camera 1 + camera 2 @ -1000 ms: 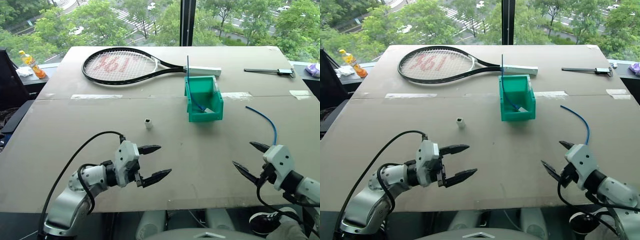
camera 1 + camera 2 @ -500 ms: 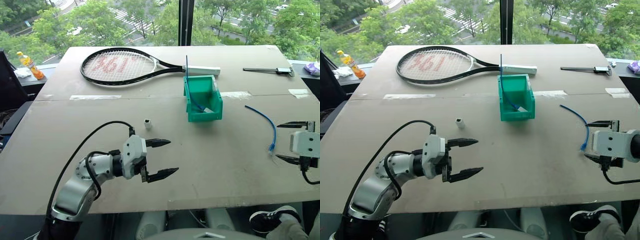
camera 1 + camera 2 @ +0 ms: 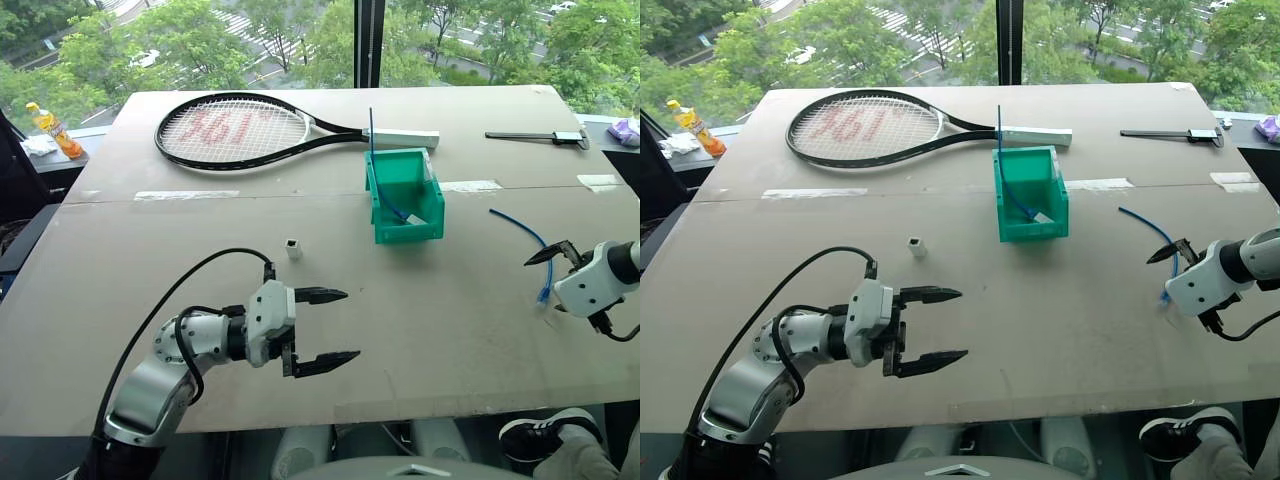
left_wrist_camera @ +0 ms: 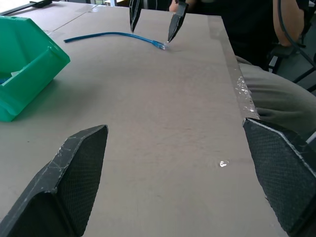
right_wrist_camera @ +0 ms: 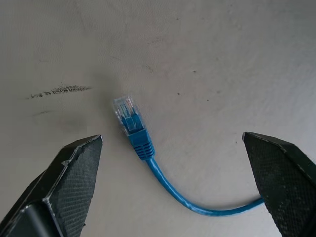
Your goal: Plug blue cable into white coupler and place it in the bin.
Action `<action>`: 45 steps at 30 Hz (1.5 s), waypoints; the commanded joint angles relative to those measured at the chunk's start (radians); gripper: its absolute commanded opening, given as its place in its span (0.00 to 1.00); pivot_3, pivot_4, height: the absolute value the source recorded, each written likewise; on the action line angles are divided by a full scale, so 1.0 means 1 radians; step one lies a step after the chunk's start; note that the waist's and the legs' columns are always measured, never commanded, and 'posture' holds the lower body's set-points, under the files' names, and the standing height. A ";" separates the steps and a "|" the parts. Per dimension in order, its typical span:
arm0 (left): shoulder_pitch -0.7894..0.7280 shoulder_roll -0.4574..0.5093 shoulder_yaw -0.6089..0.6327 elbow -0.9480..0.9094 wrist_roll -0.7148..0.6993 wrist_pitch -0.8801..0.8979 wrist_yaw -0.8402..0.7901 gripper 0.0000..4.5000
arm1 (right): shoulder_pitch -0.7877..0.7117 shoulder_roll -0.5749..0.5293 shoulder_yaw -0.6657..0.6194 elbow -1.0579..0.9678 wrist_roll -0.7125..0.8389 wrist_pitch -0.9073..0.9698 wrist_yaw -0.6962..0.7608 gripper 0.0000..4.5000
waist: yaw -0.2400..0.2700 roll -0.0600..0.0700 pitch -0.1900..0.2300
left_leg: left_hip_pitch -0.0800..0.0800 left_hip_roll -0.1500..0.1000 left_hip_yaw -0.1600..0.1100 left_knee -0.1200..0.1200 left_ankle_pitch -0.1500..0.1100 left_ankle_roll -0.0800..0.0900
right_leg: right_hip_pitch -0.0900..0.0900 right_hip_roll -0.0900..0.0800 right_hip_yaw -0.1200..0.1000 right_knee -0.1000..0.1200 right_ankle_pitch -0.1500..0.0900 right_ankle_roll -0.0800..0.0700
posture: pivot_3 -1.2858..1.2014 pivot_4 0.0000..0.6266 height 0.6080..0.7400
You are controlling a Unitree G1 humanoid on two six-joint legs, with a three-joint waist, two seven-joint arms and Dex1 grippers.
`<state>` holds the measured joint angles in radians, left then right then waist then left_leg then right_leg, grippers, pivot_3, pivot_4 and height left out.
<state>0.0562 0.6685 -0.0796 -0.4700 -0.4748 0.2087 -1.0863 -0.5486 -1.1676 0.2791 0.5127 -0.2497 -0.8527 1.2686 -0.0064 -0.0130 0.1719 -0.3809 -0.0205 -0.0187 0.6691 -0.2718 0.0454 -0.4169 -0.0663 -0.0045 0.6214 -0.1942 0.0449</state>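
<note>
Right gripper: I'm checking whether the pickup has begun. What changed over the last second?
The right gripper swung out to the blue cable and turned down, open, over its plug end; nothing grasped. The left gripper stayed open; white coupler and bin unmoved.

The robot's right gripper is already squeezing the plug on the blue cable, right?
Not yet. The right gripper is open above the blue cable; its plug lies untouched on the table between the fingers, as the right wrist view shows.
</note>
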 commanded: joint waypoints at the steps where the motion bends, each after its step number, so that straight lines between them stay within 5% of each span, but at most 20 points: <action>1: 0.014 0.001 0.007 -0.044 -0.004 -0.027 0.003 1.00 | -0.074 0.021 0.046 0.060 -0.020 -0.052 0.041 0.83 | -0.002 0.000 0.000 | 0.000 0.000 0.000 0.000 0.000 0.000 | 0.000 0.000 0.000 0.000 0.000 0.000 | 0.52 0.24 1.00; 7: 0.027 -0.001 0.004 -0.047 0.001 -0.037 0.010 1.00 | -0.147 0.056 0.126 0.144 -0.051 -0.090 0.093 0.16 | -0.004 0.000 0.000 | 0.001 0.001 0.000 0.000 0.000 0.000 | 0.000 0.000 0.001 0.002 0.000 -0.001 | 0.52 0.24 1.00; 9: 0.031 -0.002 0.002 -0.046 0.005 -0.041 0.011 1.00 | -0.165 0.069 0.140 0.170 -0.055 -0.093 0.103 0.01 | -0.006 0.000 0.000 | 0.002 0.001 0.001 0.000 0.000 0.000 | 0.000 -0.001 0.001 0.002 0.000 -0.001 | 0.52 0.24 1.00; 15: 0.041 -0.010 0.001 -0.043 0.014 -0.054 0.029 1.00 | -0.166 0.098 0.116 0.116 0.075 0.055 0.185 0.01 | -0.006 0.000 0.000 | 0.002 0.001 0.001 0.001 0.000 0.000 | 0.001 -0.004 0.002 0.002 0.001 -0.001 | 0.52 0.24 1.00; 19: 0.055 -0.011 0.018 -0.020 0.021 -0.070 0.039 1.00 | -0.125 0.153 0.068 -0.272 0.276 0.661 0.263 0.01 | -0.010 0.000 0.000 | 0.002 0.002 0.000 0.000 0.000 0.000 | 0.000 -0.004 0.003 0.003 0.001 -0.002 | 0.52 0.24 1.00; 24: 0.058 -0.009 0.036 0.016 0.028 -0.087 0.050 1.00 | -0.176 0.284 0.155 -0.558 0.221 1.157 0.235 0.01 | 0.003 0.002 0.000 | 0.000 0.002 -0.006 0.000 0.000 0.000 | -0.001 -0.004 -0.001 0.004 0.001 -0.003 | 0.52 0.24 1.00; 33: 0.035 -0.003 0.062 0.090 0.066 -0.116 0.062 1.00 | -0.317 0.629 0.372 -0.343 0.009 1.287 0.076 0.01 | 0.011 -0.001 -0.001 | -0.002 -0.002 -0.007 0.001 0.000 -0.001 | -0.002 -0.001 -0.006 0.003 0.002 -0.002 | 0.52 0.24 1.00; 34: 0.032 -0.004 0.062 0.091 0.072 -0.113 0.070 1.00 | -0.328 0.662 0.375 -0.311 -0.006 1.281 0.045 0.19 | 0.005 -0.002 -0.002 | -0.002 -0.002 -0.007 0.001 0.000 -0.001 | -0.002 -0.001 -0.006 0.003 0.002 -0.002 | 0.52 0.24 1.00; 42: -0.050 -0.014 0.008 0.068 0.106 0.018 0.152 1.00 | -0.254 0.589 0.180 -0.520 0.122 1.397 0.081 0.99 | 0.002 -0.002 -0.002 | -0.002 -0.002 -0.011 0.000 0.002 -0.003 | -0.001 0.000 -0.008 0.004 0.002 -0.001 | 0.52 0.24 1.00; 45: -0.108 -0.013 -0.029 0.088 0.137 0.062 0.162 1.00 | -0.164 0.524 0.043 -0.698 0.218 1.443 0.065 0.99 | 0.009 -0.001 -0.001 | -0.005 -0.003 -0.012 0.000 0.001 -0.003 | -0.003 -0.001 -0.009 0.004 0.004 0.002 | 0.52 0.24 1.00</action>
<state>-0.0324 0.6534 -0.0962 -0.3633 -0.3513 0.2583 -0.9303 -0.7246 -0.6139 0.4199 -0.0729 -0.0873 0.5790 1.3419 0.0021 -0.0141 0.1709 -0.3868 -0.0238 -0.0309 0.6694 -0.2704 0.0425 -0.4204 -0.0672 -0.0134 0.6250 -0.1902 0.0468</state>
